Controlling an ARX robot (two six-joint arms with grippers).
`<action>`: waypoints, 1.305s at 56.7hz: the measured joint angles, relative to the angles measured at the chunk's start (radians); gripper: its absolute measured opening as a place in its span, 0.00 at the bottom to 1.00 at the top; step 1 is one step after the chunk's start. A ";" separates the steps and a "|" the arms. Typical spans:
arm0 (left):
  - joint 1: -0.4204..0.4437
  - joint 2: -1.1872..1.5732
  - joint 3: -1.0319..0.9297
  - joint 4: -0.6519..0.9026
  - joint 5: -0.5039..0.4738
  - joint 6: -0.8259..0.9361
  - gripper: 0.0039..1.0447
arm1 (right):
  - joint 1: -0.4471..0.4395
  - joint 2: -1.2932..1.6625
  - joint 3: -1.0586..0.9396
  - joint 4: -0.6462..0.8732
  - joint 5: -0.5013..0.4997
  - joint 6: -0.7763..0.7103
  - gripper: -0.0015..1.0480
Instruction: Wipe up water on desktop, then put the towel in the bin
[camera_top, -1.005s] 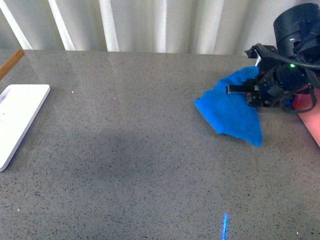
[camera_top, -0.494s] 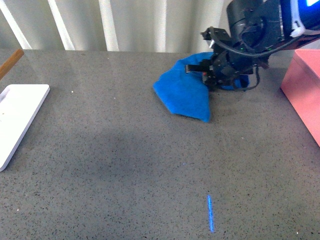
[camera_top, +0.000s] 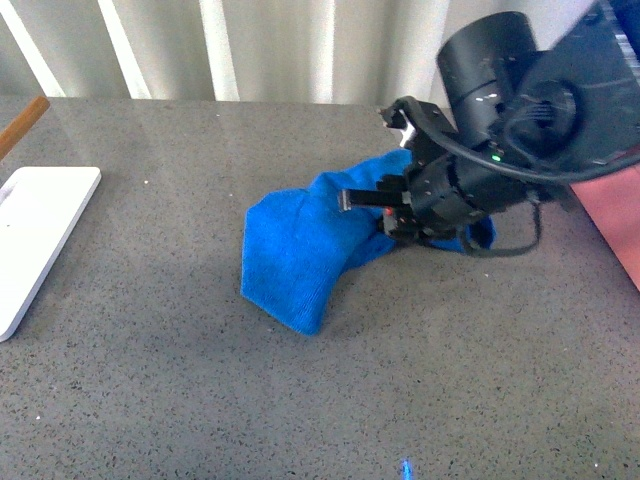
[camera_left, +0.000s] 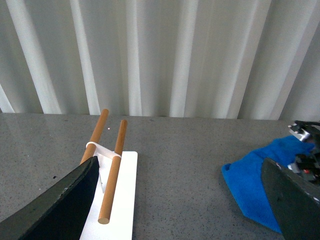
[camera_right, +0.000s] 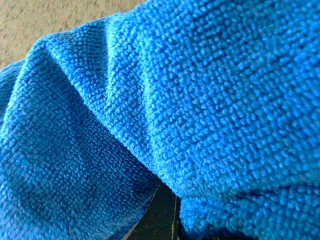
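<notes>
Jaws of the left gripper (camera_left: 180, 165) stand spread wide, well apart from the towel (camera_left: 250, 182). Those of the right gripper (camera_top: 392, 212) pinch the towel at its far right part; it lies crumpled on the desktop (camera_top: 200, 380). Left of the towel sits a white tray (camera_top: 40, 235), right of it the bin (camera_top: 622, 235), beyond it a pale curtain (camera_top: 300, 50).

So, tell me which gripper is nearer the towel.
Right. The right gripper is clamped on the towel; the left gripper hangs open well apart from it, over by the white tray.
</notes>
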 joint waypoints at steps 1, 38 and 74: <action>0.000 0.000 0.000 0.000 0.000 0.000 0.94 | -0.005 -0.024 -0.036 0.009 -0.004 0.000 0.03; 0.000 0.000 0.000 0.000 0.000 0.000 0.94 | -0.235 -0.314 -0.259 0.003 0.023 -0.128 0.03; 0.000 0.000 0.000 0.000 0.000 0.000 0.94 | -0.229 -0.427 0.344 -0.290 0.226 -0.220 0.03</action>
